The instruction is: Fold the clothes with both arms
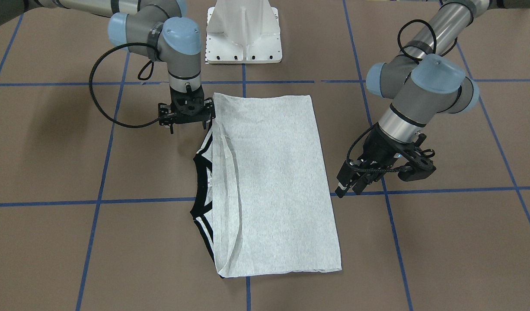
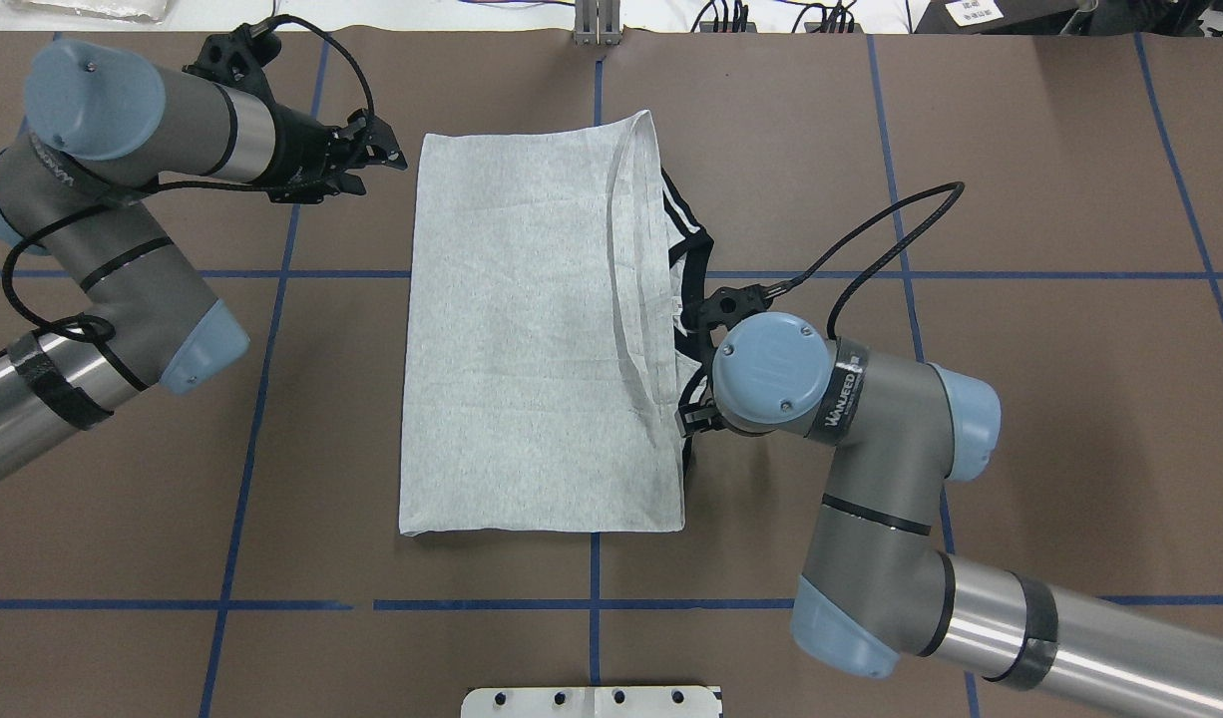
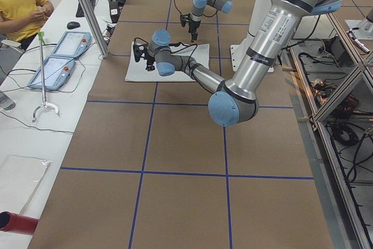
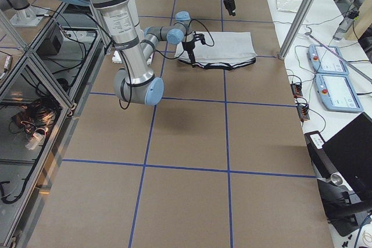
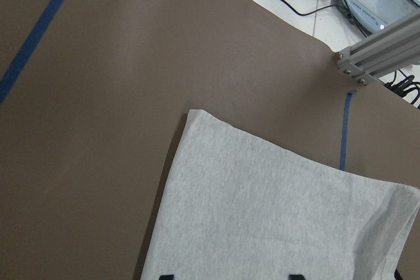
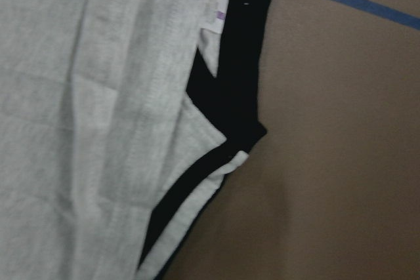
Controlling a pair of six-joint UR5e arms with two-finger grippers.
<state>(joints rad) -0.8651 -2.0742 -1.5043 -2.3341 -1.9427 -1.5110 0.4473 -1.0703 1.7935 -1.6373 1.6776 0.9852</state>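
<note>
Left arm (image 2: 133,289), right arm (image 2: 876,399): grey metal tubes, light-blue joint caps, looping black cables, black bands.

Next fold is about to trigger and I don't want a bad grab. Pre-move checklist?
1. T-shirt lying flat, folded to a strip: ok.
2. Left claw open, clear of the cloth: ok.
3. Right claw open: ok.
4. Right claw touching the cloth: cannot tell.
5. Black neck trim tucked in: not ok, it pokes past the folded edge.
</note>
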